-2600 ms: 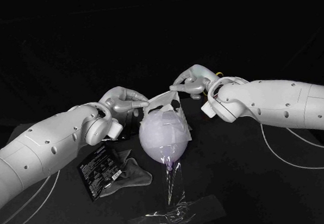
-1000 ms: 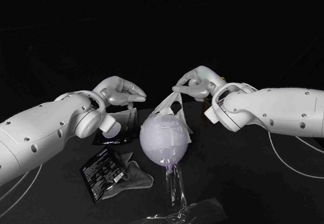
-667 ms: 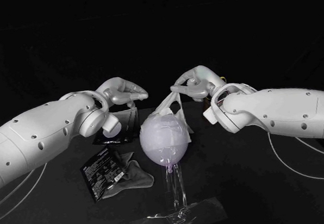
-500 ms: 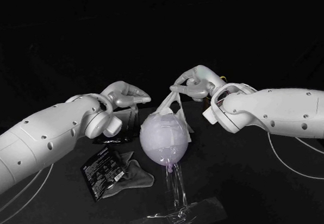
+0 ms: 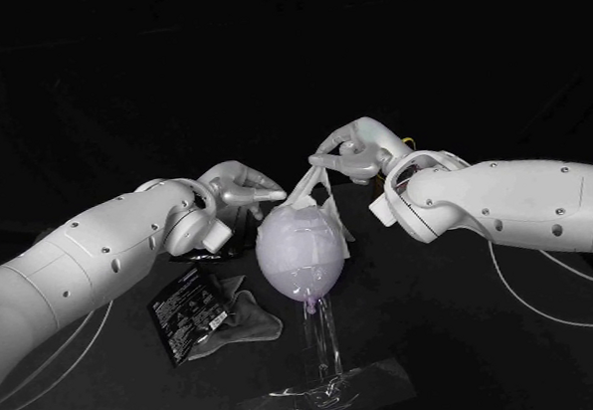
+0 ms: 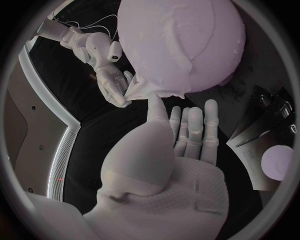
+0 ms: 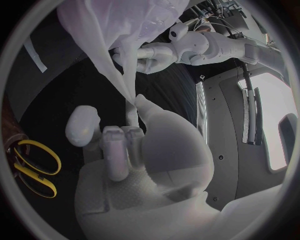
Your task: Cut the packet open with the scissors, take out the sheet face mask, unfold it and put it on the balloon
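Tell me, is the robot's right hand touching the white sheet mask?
Touching. The right wrist view shows the right hand pinching a stretched strip of the white sheet mask.

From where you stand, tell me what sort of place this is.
Probably a robot test bench: a black table against darkness, a balloon on a clear stand draped with a sheet mask, a packet beside it.

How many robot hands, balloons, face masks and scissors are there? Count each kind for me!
Robot hands: 2, the left hand and the right hand
Balloon: 1
Sheet mask: 1
Scissors: 1 pair
Total: 5
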### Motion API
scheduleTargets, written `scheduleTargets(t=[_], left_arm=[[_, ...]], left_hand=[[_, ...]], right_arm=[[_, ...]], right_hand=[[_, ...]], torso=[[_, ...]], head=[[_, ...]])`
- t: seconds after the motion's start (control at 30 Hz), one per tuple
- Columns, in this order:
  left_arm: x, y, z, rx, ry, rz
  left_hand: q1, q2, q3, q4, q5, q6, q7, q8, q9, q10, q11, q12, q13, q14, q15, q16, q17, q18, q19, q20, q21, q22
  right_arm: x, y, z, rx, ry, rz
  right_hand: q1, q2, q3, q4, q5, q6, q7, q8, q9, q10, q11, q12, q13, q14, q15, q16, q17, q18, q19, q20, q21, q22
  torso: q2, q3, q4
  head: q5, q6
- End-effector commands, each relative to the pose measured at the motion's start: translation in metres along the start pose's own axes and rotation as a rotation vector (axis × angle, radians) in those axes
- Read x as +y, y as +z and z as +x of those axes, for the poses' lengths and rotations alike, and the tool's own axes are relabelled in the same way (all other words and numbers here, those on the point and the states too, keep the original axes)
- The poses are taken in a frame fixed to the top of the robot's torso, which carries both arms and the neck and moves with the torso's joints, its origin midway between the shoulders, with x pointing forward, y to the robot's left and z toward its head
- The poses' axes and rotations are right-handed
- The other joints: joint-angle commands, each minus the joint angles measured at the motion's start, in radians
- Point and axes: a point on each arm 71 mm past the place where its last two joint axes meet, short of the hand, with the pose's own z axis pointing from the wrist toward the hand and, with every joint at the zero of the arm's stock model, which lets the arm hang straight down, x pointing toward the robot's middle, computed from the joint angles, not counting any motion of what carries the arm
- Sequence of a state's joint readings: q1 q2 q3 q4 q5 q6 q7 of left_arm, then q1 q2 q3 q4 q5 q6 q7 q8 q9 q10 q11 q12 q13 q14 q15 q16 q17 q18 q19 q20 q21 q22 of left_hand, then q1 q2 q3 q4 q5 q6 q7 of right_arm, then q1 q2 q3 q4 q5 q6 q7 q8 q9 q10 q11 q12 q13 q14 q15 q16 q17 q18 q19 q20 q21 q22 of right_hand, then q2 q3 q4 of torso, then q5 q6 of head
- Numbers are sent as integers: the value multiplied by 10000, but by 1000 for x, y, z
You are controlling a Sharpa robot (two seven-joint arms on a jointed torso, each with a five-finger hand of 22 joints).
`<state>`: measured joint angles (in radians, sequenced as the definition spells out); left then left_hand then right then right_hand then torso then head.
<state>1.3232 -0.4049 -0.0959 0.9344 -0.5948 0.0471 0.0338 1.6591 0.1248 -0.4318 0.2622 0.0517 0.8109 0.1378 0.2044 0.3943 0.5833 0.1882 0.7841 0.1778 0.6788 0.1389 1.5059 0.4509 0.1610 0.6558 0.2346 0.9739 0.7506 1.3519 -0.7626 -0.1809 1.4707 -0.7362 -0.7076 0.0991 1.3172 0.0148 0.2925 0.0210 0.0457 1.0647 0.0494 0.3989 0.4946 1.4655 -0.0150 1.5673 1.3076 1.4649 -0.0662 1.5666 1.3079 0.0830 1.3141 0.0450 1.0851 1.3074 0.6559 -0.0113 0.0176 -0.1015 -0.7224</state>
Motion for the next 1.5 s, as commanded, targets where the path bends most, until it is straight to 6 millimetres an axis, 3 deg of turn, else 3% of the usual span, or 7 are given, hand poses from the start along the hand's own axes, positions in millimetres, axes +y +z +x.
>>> scheduleTargets(t=[0.03, 0.37, 0.53, 0.87, 1.27, 1.4, 1.5], left_arm=[[-1, 2, 7, 935, -227, 112], [-2, 7, 12, 1473, -655, 162], [-3, 9, 12, 1509, -714, 171], [-2, 11, 12, 1699, -905, 145], [-2, 12, 13, 2029, -1244, 224], [-2, 12, 10, 1865, -1420, 308], [-1, 11, 7, 1662, -1514, 381]], left_hand=[[-151, 0, -96, 34, -35, -11, -104, -79, -57, -210, 62, -50, -41, -182, 51, 15, -20, 156, -50, 76, -115, -53], [-453, 292, -163, 222, -37, 24, -257, -152, -136, -536, 195, -3, -68, -457, 183, 224, -36, 160, -129, 191, -278, -128], [-426, 502, -114, 214, -37, -20, -253, -206, -176, -600, 224, 43, -65, -505, 213, 305, -45, 167, -127, 223, -301, -138], [-158, 689, -51, 83, -38, -26, -245, -260, -243, -665, 250, 138, -57, -570, 242, 432, -76, 180, -121, 264, -326, -146], [621, 1206, 218, -300, -41, 726, -356, 36, -220, -866, 236, 226, -76, -704, 232, 623, -147, 187, -205, 284, -389, -148], [990, 1452, 433, -554, -40, 1432, -343, 410, -64, -754, 165, 338, -51, -705, 190, 706, -167, 199, -201, 270, -361, -121], [1306, 1577, 687, -856, -37, 1992, -496, 832, 194, -401, 108, 478, -32, -594, 123, 844, -174, 214, -137, 229, -249, -48]], right_arm=[[3, 0, 0, -19, -16, -211], [6, -3, 1, 27, 58, -281], [8, -6, 1, 52, 103, -331], [12, -10, 2, 121, 191, -421], [15, -12, 2, 111, 225, -495], [14, -11, 1, 74, 199, -471], [13, -11, -1, 39, 175, -446]], right_hand=[[121, -4, 73, 4, 32, -8, -86, 429, 1269, 1053, -93, 35, 2632, 1059, -49, 42, 2629, 144, 95, -2, 50, 1244], [121, -4, 78, 2, 32, -11, -87, 433, 1273, 1053, -94, 35, 2632, 1059, -51, 42, 2629, 142, 101, -3, 59, 1247], [121, -4, 80, 1, 31, -13, -87, 435, 1276, 1053, -94, 35, 2632, 1059, -51, 42, 2629, 140, 106, -4, 68, 1250], [123, -5, 89, -3, 32, -20, -89, 444, 1285, 1053, -97, 35, 2632, 1059, -54, 42, 2629, 141, 107, -6, 62, 1248], [124, -4, 96, -5, 31, -24, -90, 450, 1292, 1053, -98, 35, 2632, 1059, -55, 42, 2629, 140, 110, -8, 64, 1249], [124, -4, 96, -5, 31, -24, -90, 450, 1292, 1053, -98, 35, 2632, 1059, -55, 42, 2629, 140, 110, -8, 64, 1249], [124, -4, 96, -5, 31, -24, -90, 450, 1292, 1053, -98, 35, 2632, 1059, -55, 42, 2629, 140, 110, -8, 64, 1249]], torso=[[-12, -1, -6], [2, -6, 2], [-5, -5, 4], [-4, -2, 6], [-2, -8, 10], [-5, -9, 11], [-5, -9, 11]], head=[[3, 0], [-13, 16], [-12, 37], [-18, 64], [-32, 68], [-40, 75], [-40, 75]])
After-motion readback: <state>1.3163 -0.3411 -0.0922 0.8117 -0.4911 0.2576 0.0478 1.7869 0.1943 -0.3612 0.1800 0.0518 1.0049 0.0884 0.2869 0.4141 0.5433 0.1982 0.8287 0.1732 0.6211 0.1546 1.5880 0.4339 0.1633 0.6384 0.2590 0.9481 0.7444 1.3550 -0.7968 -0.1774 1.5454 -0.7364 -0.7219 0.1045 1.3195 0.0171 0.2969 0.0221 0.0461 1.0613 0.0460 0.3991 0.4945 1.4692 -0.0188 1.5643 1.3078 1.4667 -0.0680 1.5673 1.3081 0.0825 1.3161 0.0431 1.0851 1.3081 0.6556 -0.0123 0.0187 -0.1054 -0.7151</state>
